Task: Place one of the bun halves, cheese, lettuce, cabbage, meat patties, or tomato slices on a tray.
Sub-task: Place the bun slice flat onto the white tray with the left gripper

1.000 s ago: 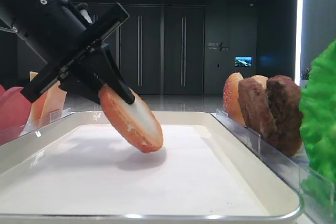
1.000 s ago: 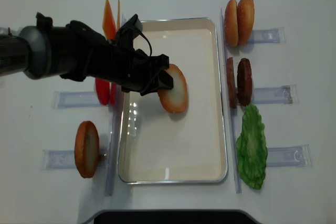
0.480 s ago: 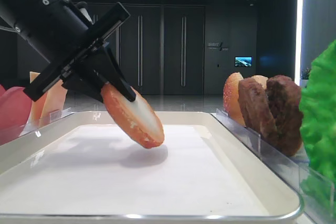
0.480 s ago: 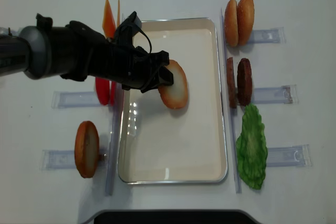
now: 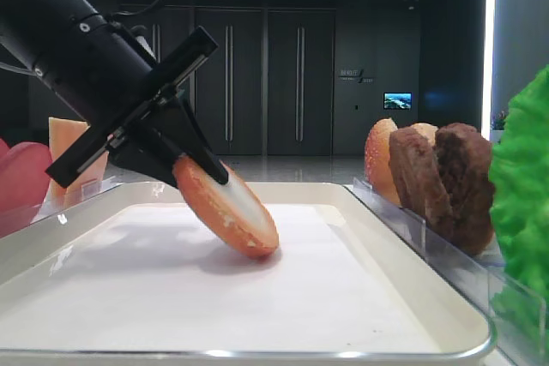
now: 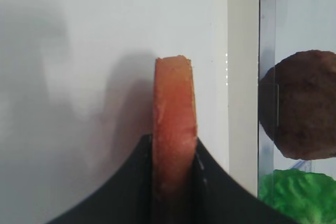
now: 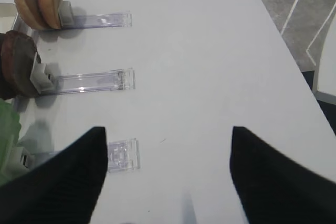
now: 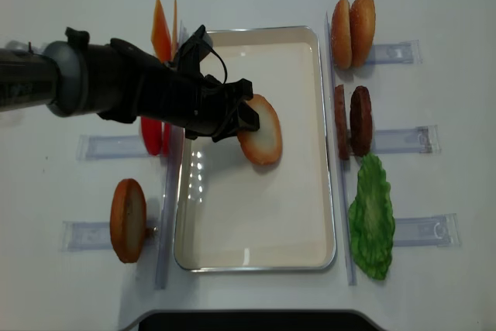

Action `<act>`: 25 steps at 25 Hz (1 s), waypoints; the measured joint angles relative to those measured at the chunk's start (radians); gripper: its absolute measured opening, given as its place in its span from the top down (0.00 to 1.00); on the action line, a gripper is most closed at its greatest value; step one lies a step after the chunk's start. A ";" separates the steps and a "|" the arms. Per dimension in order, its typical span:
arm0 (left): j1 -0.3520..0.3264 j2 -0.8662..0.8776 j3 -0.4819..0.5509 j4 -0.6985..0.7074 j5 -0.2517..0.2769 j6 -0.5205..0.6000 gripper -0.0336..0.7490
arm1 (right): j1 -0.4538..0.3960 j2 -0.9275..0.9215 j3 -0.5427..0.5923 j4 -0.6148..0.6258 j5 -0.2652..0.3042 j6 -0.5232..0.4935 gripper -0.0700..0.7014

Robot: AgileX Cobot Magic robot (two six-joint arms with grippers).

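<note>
Gripping a bun half (image 5: 232, 212) edge-on, my left claw (image 5: 199, 167) has its fingers clamped on the upper rim while the lower rim looks to touch the tray (image 5: 412, 293) floor just below the claw, tilted hard. My worry is the release: the bun half stands on its edge, so if I open now it may roll or topple toward the tray's far wall instead of lying flat. Pressing lower could squash the crumb or skid the tray on the tabletop (image 8: 434, 5). Beyond the claw's tip, past the tray wall, the meat patties (image 8: 353, 120) and lettuce (image 8: 372, 218) stand in their holders; a wide retreat swing could clip them. My right claw (image 7: 165, 171) hangs spread and empty, well away over bare tabletop.
</note>
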 joint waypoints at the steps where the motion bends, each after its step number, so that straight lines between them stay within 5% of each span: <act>1: 0.000 0.000 0.000 -0.001 0.002 0.001 0.80 | 0.000 0.000 0.000 0.000 0.000 0.000 0.30; 5: 0.000 0.001 0.000 -0.003 0.013 0.003 0.75 | 0.000 0.000 0.000 0.000 0.000 0.000 0.30; 10: 0.000 0.003 0.000 -0.003 0.039 0.002 0.37 | 0.000 0.000 0.000 0.000 0.000 0.000 0.30; 12: 0.000 0.003 0.000 0.007 0.051 -0.015 0.31 | 0.000 0.000 0.000 0.000 0.000 0.000 0.30; 25: 0.028 -0.075 0.000 0.361 0.083 -0.322 0.27 | 0.000 0.000 0.000 0.000 0.000 0.000 0.30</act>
